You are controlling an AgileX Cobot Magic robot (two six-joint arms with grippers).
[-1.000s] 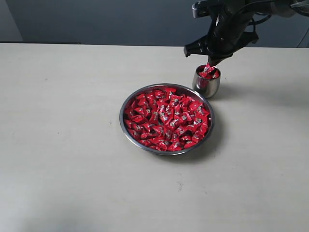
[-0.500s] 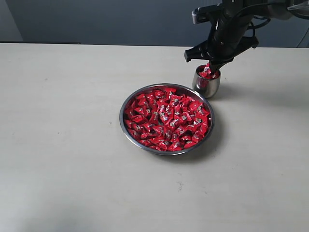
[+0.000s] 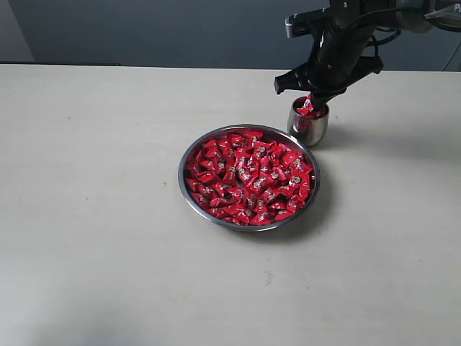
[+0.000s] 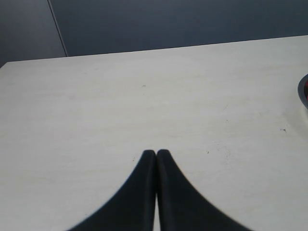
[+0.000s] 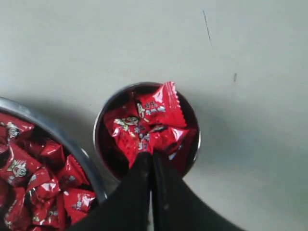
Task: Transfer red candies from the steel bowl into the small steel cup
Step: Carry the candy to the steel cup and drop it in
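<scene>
steel bowl [image 3: 181, 173]: shiny metal | small steel cup [image 3: 310, 130]: mirror-like metal | red candies [image 3: 248, 176]: glossy crinkled wrappers | table [image 3: 94, 216]: matt

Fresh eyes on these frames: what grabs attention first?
The steel bowl in the middle of the table, heaped with shiny red candies, dominates. Just behind it to the right, the right gripper dips into the small steel cup, which holds several candies, and seems shut on one candy's corner. The left gripper is shut above the table.
</scene>
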